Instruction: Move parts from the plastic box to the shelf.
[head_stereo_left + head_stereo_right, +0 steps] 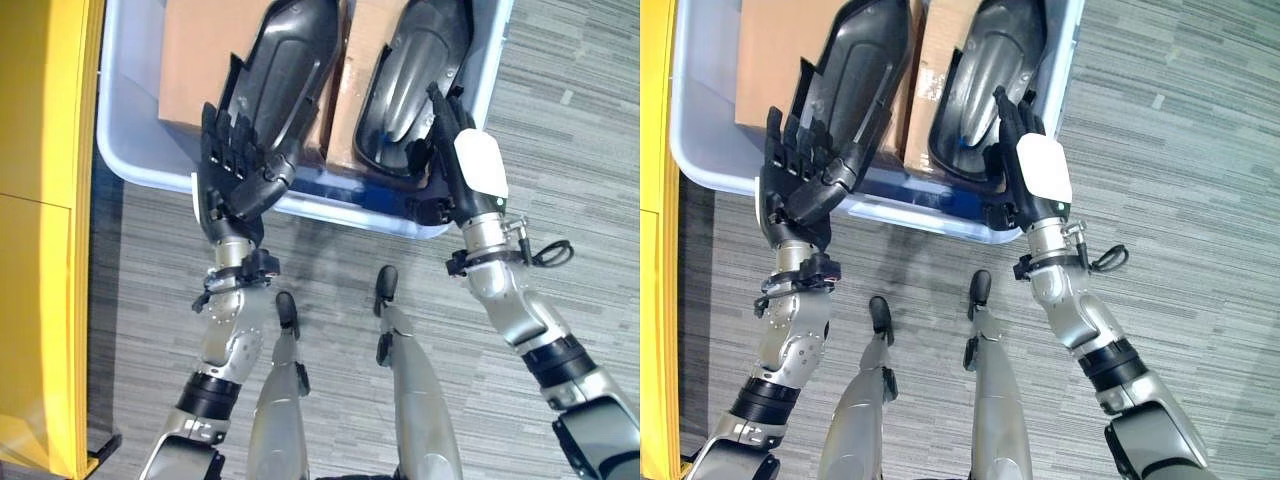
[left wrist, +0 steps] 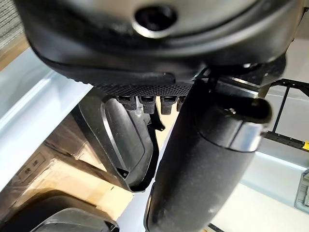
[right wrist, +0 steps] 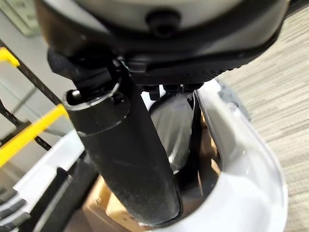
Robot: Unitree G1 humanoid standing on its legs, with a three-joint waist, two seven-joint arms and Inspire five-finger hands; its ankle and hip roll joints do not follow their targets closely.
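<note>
Cardboard boxes point(image 1: 205, 55) under black parts point(image 1: 290, 70) in plastic box point(image 1: 125, 150).

Plastic box point(image 1: 130, 150) and both black parts point(image 1: 290, 60) cut off at top edge; right robot hand point(image 1: 470, 165) fingertips visible over box.

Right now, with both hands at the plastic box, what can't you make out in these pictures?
- Far ends of both black parts, left and right: cut off by the head views' top edge.
- Plastic box: its far side is cut off there too.
- Right hand: fingertips show in front of the right part's edge; its grip is unclear.
- Cardboard under the parts: mostly covered by them.
- Shelf: not identifiable.
</note>
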